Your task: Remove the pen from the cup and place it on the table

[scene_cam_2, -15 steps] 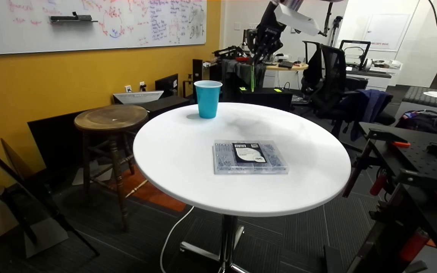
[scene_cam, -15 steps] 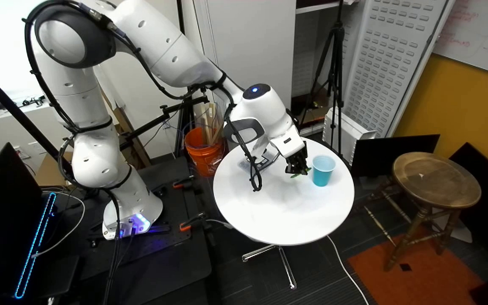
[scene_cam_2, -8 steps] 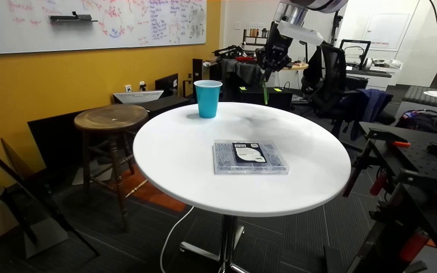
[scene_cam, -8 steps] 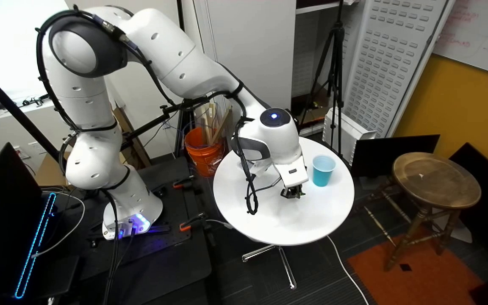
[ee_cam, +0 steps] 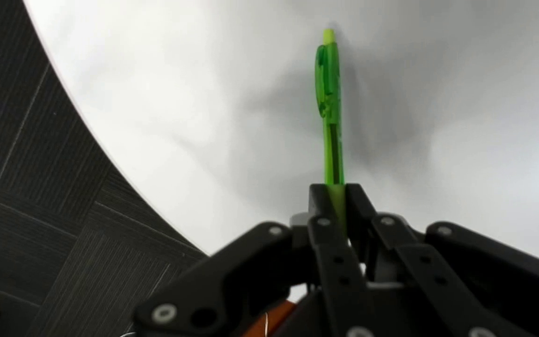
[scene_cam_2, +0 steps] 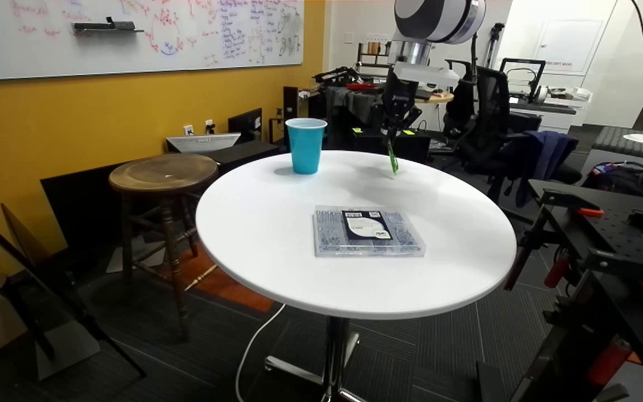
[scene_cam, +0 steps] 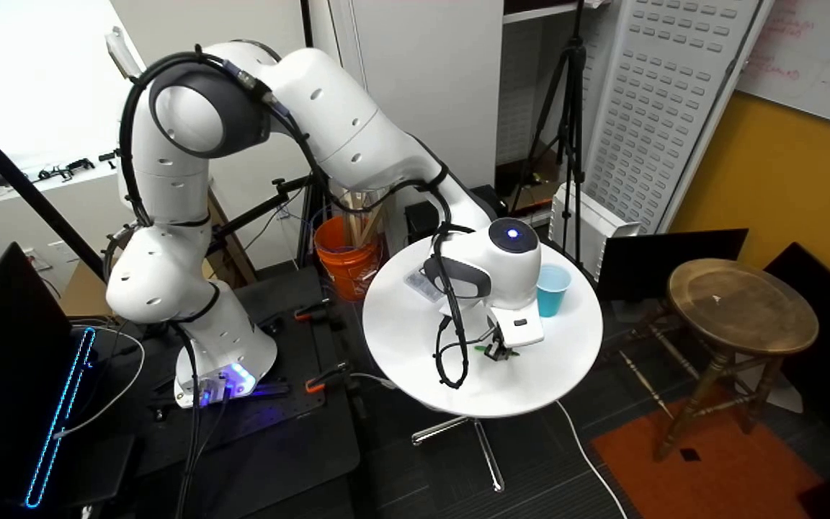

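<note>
Gripping a green pen (ee_cam: 329, 84) by one end, the black gripper (ee_cam: 337, 196) hangs low over the round white table (scene_cam_2: 265, 240), its two fingers (ee_cam: 318, 199) closed on the barrel. In the wrist view the push-button end points away from the fingers, with the clip at the left side. The pen slants downward, its free end near the table — whether it touches the surface cannot be told. The blue cup (scene_cam_2: 306, 148) stands upright on the table, well apart from the pen, which is outside it; in an exterior view the robot arm (scene_cam: 364, 137) partly covers the cup, and the cup's edge shows at the right of the wrist view. A clear plastic case (scene_cam_2: 368, 228) with a black-and-white label lies flat on the table — its small contents are too fine to identify. A wooden stool (scene_cam_2: 163, 172) and an orange bucket (scene_cam: 350, 274) stand near the table.
</note>
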You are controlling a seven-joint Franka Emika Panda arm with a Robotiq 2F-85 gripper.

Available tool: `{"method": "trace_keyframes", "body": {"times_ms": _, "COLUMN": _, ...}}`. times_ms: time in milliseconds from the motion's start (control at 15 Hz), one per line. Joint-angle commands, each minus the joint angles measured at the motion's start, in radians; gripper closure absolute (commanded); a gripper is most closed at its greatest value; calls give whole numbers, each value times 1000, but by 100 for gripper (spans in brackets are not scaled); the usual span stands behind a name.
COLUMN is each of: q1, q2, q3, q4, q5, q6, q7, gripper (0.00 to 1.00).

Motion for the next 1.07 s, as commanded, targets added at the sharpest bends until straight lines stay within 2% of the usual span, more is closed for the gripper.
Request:
{"method": "trace_keyframes", "body": {"times_ms": 0, "q1": -29, "q2": 54, "q3": 22, "q4": 90, "q5": -18, "q6": -91, "q7": -15, "gripper": 97}}
{"method": "trace_keyframes", "body": {"times_ms": 67, "q1": -30, "q2": 62, "q3": 23, "q4": 104, "q5": -20, "q6": -106, "q7": -15, "gripper": 97}}
{"method": "trace_keyframes", "body": {"times_ms": 133, "q1": -31, "q2": 69, "q3": 24, "q4": 116, "q5": -22, "q6": -117, "q7": -15, "gripper": 88}}
{"method": "trace_keyframes", "body": {"times_ms": 200, "q1": -31, "q2": 75, "q3": 25, "q4": 126, "q5": -24, "q6": -125, "q7": -15, "gripper": 63}}
{"method": "trace_keyframes", "body": {"times_ms": 267, "q1": -30, "q2": 77, "q3": 25, "q4": 135, "q5": -27, "q6": -134, "q7": -15, "gripper": 62}}
{"method": "trace_keyframes", "body": {"times_ms": 333, "q1": -29, "q2": 79, "q3": 25, "q4": 142, "q5": -29, "q6": -139, "q7": -14, "gripper": 56}}
{"method": "trace_keyframes", "body": {"times_ms": 800, "q1": 16, "q2": 2, "q3": 4, "q4": 100, "q5": -115, "q6": -78, "q7": -12, "gripper": 2}}
{"method": "trace_keyframes", "body": {"times_ms": 1000, "q1": 44, "q2": -59, "q3": -7, "q4": 65, "q5": -181, "q6": -20, "q7": -4, "gripper": 0}}
